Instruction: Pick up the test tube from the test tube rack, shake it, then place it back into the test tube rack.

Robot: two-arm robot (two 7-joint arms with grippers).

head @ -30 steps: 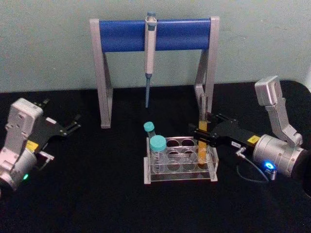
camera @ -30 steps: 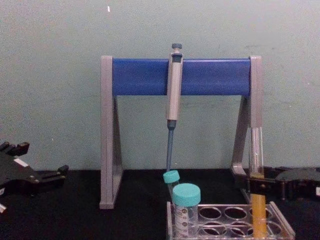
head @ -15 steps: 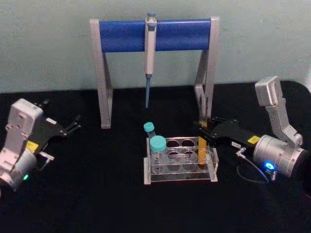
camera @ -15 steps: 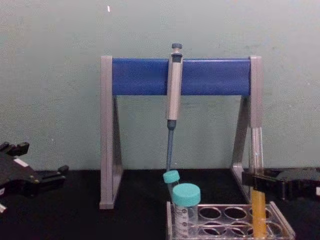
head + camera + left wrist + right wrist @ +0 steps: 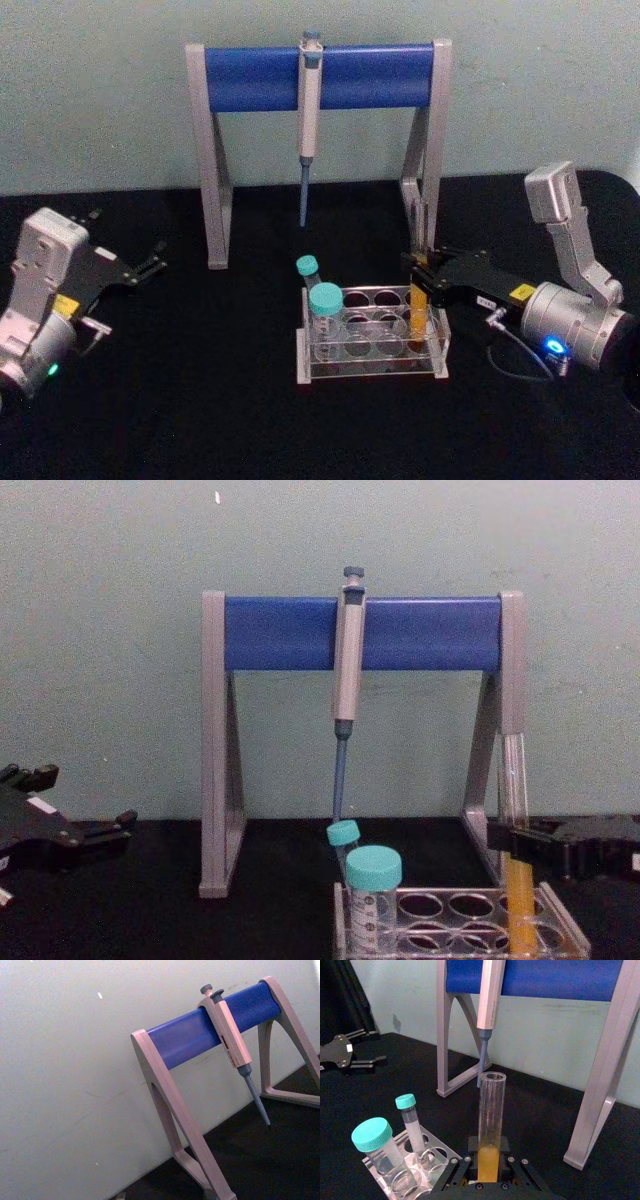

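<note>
Clamps the test tube, upright in the test tube rack, in right gripper; holds left gripper parked, jaws wide

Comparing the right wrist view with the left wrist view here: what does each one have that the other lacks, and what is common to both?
Right wrist view, not left wrist: the test tube upright in the test tube rack, the right hand closed on it, two teal-capped tubes in the rack, and the open left hand farther off.
Left wrist view, not right wrist: the pipette right up to its plunger top.
Both: the grey-and-blue pipette stand with the pipette hanging from it, the pale wall, the black table.
</note>
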